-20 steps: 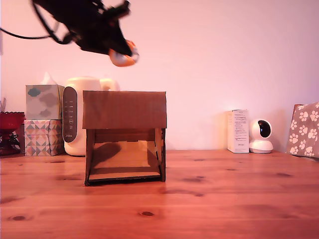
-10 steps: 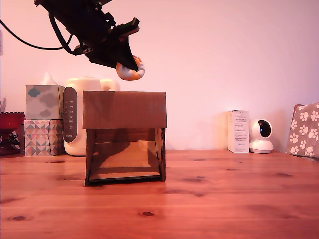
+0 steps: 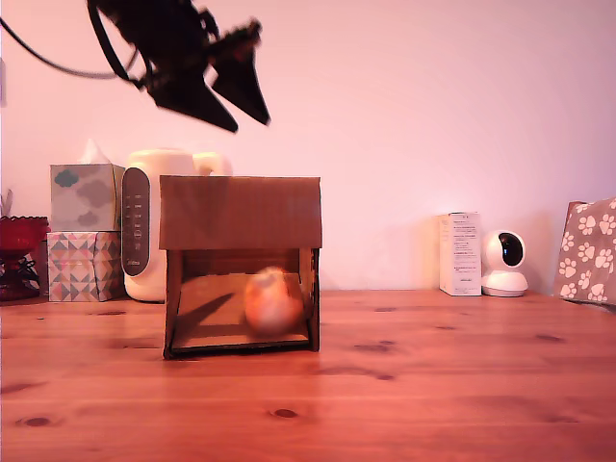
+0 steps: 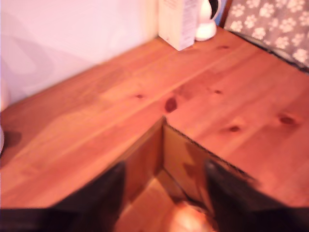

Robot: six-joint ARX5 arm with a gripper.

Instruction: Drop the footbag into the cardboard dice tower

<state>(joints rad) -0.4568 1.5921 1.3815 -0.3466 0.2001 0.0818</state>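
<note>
The footbag (image 3: 271, 300) shows as a blurred orange and white ball in the lower front opening of the cardboard dice tower (image 3: 241, 212), on its sloped tray. Above the tower's top, my gripper (image 3: 250, 122) hangs open with nothing between its dark fingers. In the wrist view the two fingers (image 4: 104, 193) frame the tower's open top corner (image 4: 163, 126), and the footbag (image 4: 188, 218) appears blurred deep inside the shaft.
Behind the tower stand a cream appliance (image 3: 154, 221) and stacked tissue boxes (image 3: 85, 231), with a red bowl (image 3: 19, 236) at the exterior view's left. A white carton (image 3: 459, 253), a small white camera (image 3: 503, 262) and a paw-print bag (image 3: 587, 248) sit at its right. The table (image 3: 433, 385) is wooden.
My gripper has opened and let go of the footbag. The ball has fallen through the tower and now shows in its lower opening. The gripper has stayed at about the same height.
</note>
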